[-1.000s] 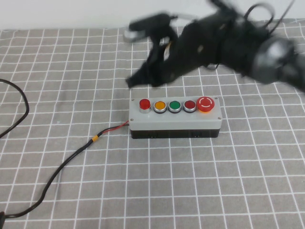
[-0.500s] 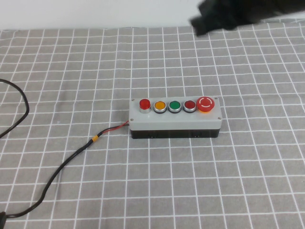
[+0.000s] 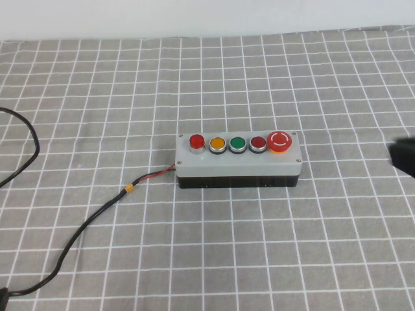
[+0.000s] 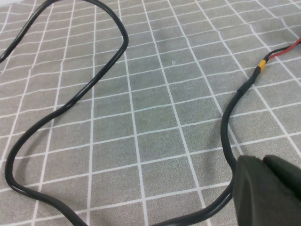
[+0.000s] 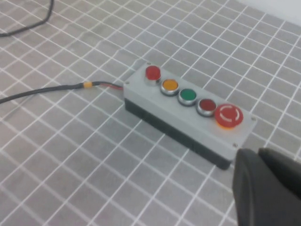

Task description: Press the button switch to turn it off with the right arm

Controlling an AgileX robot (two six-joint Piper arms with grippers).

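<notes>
Right gripper [image 5: 263, 188] withdrawn from button switch [image 3: 196, 142], left gripper [image 4: 268, 190] wrist-view only

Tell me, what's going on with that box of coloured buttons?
Nothing is touching the box right now. The right gripper sits at the table's right edge, well clear of it. The task is pressing the button switch at the left end of the row, which isn't obviously glowing. The left gripper hangs over the black cable, off to the left.

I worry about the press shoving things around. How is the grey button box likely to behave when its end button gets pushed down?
The grey button box looks low, wide and flat-based, so probably stable, not tipping. The button switch sits at its end, so slight rocking is possible. On cloth it may slide little. The right gripper hangs nearby; the left gripper is by the cable.
</notes>
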